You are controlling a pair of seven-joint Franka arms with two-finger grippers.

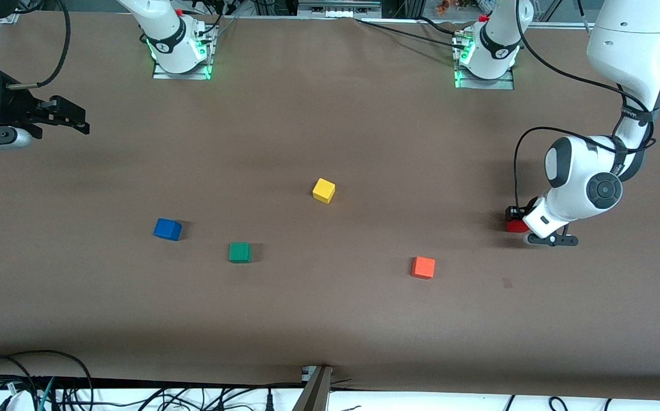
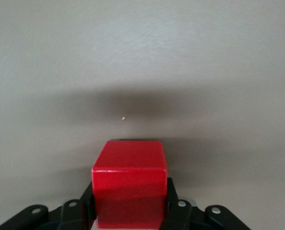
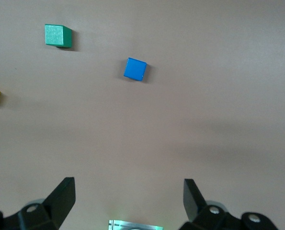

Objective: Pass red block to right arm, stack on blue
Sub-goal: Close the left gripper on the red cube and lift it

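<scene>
The orange cube (image 1: 423, 267) lies nearer the camera than the yellow cube (image 1: 324, 190).

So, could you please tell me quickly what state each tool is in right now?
Left tool: closed on the red block, low at the table.
Right tool: open, holding nothing, waiting above the table.

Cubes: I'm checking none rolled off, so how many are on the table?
5: blue toward the right arm's end, green beside it, yellow mid-table, orange, red in the left hand.
</scene>
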